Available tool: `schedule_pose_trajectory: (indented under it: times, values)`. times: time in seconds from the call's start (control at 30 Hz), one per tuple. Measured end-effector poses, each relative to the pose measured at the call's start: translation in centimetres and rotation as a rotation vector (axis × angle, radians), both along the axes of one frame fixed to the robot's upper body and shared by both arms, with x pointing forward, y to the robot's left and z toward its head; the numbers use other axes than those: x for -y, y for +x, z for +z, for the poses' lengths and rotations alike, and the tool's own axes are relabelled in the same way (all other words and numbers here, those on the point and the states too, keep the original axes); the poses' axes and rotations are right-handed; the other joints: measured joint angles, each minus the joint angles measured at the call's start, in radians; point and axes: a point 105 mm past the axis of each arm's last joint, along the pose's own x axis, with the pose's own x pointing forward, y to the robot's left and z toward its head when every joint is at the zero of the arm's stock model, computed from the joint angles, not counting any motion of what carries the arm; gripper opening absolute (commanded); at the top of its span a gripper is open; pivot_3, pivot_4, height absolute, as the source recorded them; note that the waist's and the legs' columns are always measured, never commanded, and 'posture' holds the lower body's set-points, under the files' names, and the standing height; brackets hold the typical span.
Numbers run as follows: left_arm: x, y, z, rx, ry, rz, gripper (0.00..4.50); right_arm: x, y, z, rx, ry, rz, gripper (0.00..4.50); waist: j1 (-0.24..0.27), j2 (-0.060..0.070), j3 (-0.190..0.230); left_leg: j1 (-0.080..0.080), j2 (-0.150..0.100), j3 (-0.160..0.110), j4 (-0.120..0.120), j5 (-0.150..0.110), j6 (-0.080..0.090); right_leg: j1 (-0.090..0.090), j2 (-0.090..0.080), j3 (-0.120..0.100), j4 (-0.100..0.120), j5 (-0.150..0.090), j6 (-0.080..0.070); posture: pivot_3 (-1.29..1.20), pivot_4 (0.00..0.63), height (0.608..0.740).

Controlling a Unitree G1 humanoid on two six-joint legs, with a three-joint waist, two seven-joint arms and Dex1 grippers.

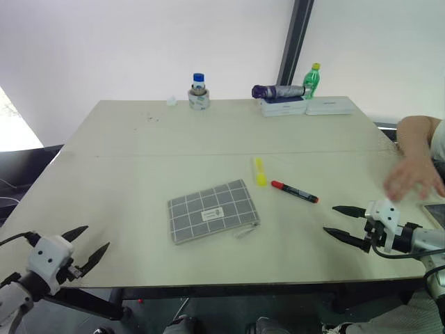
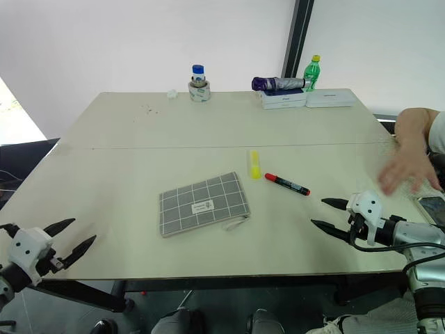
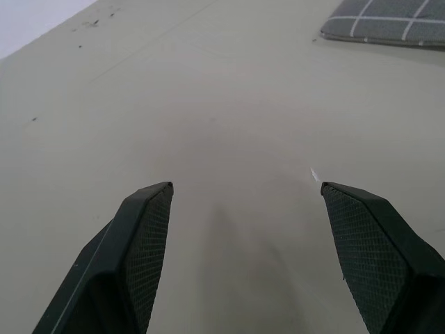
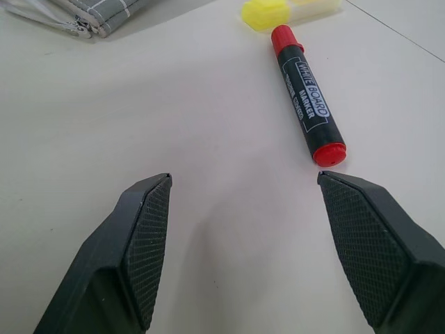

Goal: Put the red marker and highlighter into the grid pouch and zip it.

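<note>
The grid pouch (image 1: 212, 211) lies flat in the middle of the table, its zipper pull (image 1: 245, 231) at the near right corner. Right of it lies the red marker (image 1: 295, 191), with the yellow highlighter (image 1: 260, 171) just beyond its capped end. My right gripper (image 1: 344, 224) hovers open over the table's near right, pointing toward the marker (image 4: 308, 105), which sits a short way ahead of its fingertips; the highlighter (image 4: 288, 10) and a pouch corner (image 4: 83, 15) lie farther on. My left gripper (image 1: 91, 243) is open at the near left edge, well left of the pouch (image 3: 386, 22).
A person's hand (image 1: 411, 174) hovers over the table's right edge, beside a phone (image 2: 434, 207). At the far edge stand a blue-capped jar on a tape roll (image 1: 199, 92), a folded umbrella on white boxes (image 1: 281, 97) and a green bottle (image 1: 312, 80).
</note>
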Motion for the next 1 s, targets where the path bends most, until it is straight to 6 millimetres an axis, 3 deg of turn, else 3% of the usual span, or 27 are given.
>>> schedule_pose_trajectory:
  times: [0.67,0.9,1.0]
  values:
    - [0.5,0.6,0.5,0.044,0.046,-0.043,3.59,-0.4,1.0,0.1,0.018,-0.003,-0.012,3.48,0.0,0.0,0.0,0.0,0.0,0.0,0.0,0.0,0.0,0.0,0.0,0.0,0.0,0.0,0.0,0.0,0.15,0.74]
    - [1.1,0.8,0.8,0.097,0.159,-0.122,3.59,-1.0,2.0,0.8,0.047,0.012,-0.016,3.48,-0.001,0.0,0.0,0.0,0.0,0.0,0.0,0.0,0.0,-0.001,0.0,0.0,0.0,0.0,0.0,0.0,0.15,0.74]
    - [1.7,1.5,0.7,0.123,0.259,-0.188,3.67,-2.3,2.7,0.7,0.041,0.056,-0.005,2.54,0.0,0.0,0.0,-0.001,0.0,0.0,0.0,0.0,0.0,-0.001,0.0,0.0,0.0,0.0,0.0,0.0,0.15,0.74]
